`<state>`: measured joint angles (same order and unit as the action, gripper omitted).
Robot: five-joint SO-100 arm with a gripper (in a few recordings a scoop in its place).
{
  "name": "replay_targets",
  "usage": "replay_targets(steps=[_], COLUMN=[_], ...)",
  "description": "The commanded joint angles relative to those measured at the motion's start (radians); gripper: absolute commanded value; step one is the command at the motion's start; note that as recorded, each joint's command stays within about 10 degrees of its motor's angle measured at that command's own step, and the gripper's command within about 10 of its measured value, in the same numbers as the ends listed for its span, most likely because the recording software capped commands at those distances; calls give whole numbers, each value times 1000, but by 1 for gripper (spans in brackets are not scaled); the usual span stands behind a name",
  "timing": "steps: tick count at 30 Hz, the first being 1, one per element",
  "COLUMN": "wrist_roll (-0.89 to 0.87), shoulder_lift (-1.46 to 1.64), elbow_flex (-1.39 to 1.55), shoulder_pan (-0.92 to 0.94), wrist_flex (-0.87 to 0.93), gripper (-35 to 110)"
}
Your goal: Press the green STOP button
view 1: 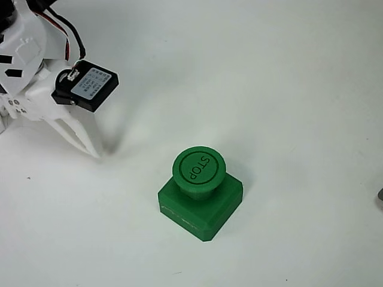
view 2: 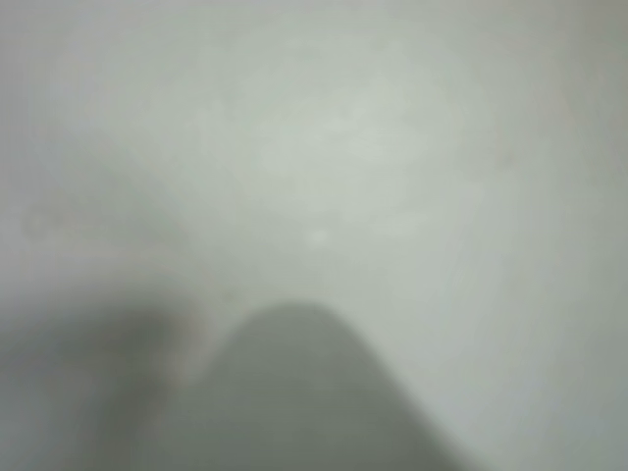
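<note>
White tool (view 1: 90, 146) well apart from green STOP button (view 1: 199, 172)

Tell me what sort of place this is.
Probably a bare robot test bench: a plain white table, a white arm with its gripper near the surface, and a lone green STOP button.

The green STOP button (view 1: 199, 172) stands upright on the white table in the fixed view, a little right of the middle and toward the lower part of the picture. Its round mushroom cap carries the raised word "STOP" inside a ring, the lettering turned at an angle, and it sits on a short neck above a square green base with chamfered edges. The base is turned so that one corner points toward the bottom of the picture.
</note>
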<state>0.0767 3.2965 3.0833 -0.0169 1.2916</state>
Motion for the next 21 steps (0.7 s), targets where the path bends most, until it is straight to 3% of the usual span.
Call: replay_targets(steps=[1, 12, 21], wrist_roll=[15, -5, 3], shoulder_lift=[12, 14, -48], elbow_flex=[-17, -25, -284], shoulder_pan=[-21, -48, 21], wrist_flex=[14, 14, 95], gripper=[0, 0, 0])
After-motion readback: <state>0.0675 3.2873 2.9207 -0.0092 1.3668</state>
